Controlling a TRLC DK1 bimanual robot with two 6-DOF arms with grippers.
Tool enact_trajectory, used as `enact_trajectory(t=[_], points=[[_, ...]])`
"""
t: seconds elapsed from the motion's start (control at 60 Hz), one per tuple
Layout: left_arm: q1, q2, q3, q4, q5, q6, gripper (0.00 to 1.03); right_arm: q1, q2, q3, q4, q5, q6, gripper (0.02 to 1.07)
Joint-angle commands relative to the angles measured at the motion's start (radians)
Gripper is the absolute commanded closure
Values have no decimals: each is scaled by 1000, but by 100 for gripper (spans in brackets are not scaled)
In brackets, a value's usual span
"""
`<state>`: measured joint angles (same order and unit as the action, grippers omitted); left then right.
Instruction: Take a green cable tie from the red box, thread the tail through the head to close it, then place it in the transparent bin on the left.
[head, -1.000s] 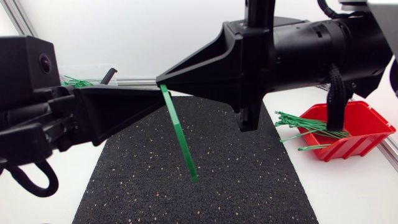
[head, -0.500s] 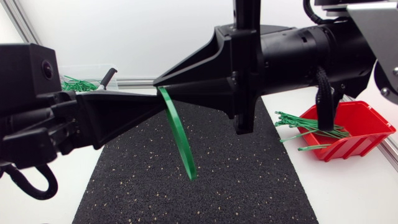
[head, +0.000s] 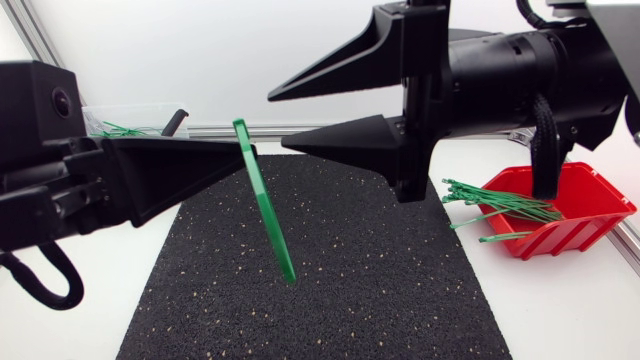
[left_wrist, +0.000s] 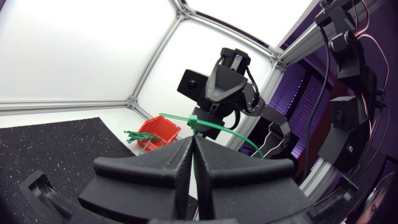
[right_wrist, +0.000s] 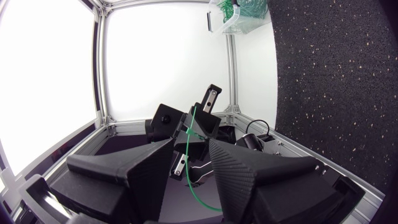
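**Left gripper (head: 248, 152) holds the tie's top; right gripper (head: 277, 122) waits open just beside it**

Above the bench (head: 560, 310) and its black mat (head: 330, 290), the left fingers are clamped together on the upper end of the green cable tie (head: 265, 215). Its long axis slants down toward the mat and the lower end hangs free. The right fingers stand apart level with the held end, so reaching the loose end probably means moving lower.

**Left jaws hold the cable tie (head: 265, 210)**

The tie hangs from the left gripper's (head: 235, 160) closed jaws, above the mat (head: 350, 290). The right gripper's (head: 277, 120) spread jaws stand just beside it, not touching. The box (head: 590, 215) lies behind the left jaws, the bin (head: 130, 120) behind the right.
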<state>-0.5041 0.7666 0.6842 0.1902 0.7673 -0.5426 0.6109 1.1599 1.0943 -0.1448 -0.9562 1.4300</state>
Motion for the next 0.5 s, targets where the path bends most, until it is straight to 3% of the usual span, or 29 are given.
enact_trajectory(t=[0.0,0.133,0.25,0.483], points=[[7,17,-14,18,24,-3,100,-25,24,9,19,-15,17,60],[-5,48,-6,14,59,75,100,-46,54,10,34,-38,-16,60],[27,83,0,0,75,165,100,-53,72,6,36,-46,-68,60],[42,96,-23,-46,64,340,100,-60,139,-1,36,-52,-171,61]])
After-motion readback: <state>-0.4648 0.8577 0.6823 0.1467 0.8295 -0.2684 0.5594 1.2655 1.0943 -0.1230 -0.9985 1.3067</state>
